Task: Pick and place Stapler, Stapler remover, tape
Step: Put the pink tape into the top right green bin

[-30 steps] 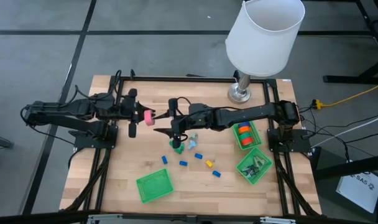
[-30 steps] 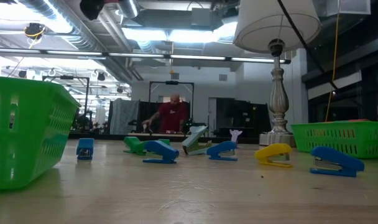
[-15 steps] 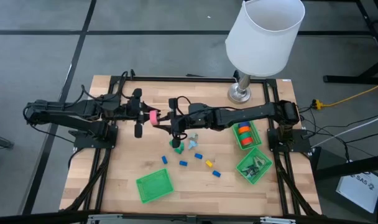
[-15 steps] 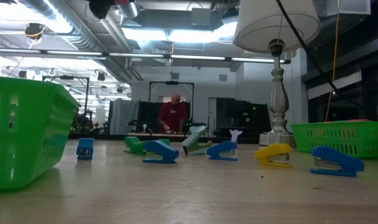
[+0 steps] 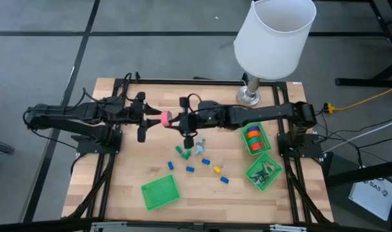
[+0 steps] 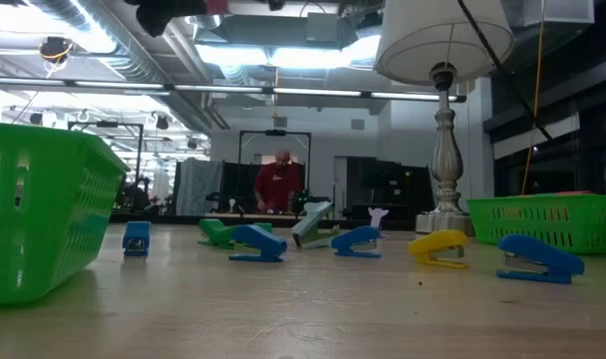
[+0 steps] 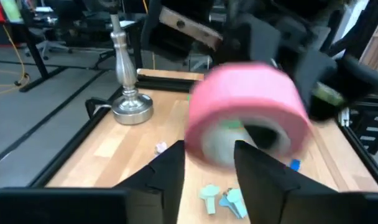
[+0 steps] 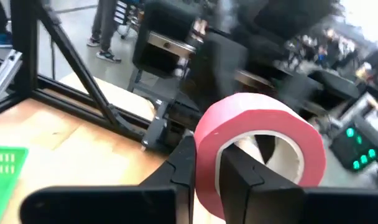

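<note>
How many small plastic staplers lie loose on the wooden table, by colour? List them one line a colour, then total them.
Blue small plastic staplers: 4
Yellow small plastic stapler: 1
Green small plastic staplers: at least 2
Total: at least 7

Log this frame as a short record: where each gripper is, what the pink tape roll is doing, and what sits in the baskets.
left gripper: raised mid-table, at the pink tape roll, fingers apart
right gripper: facing it, fingers shut on the roll's wall
pink tape roll: in the air between both grippers
upper right basket: orange, green and red rolls inside
lower right basket: dark items, too small to identify
left basket: empty
table: small blue, yellow and green items scattered mid-table
</note>
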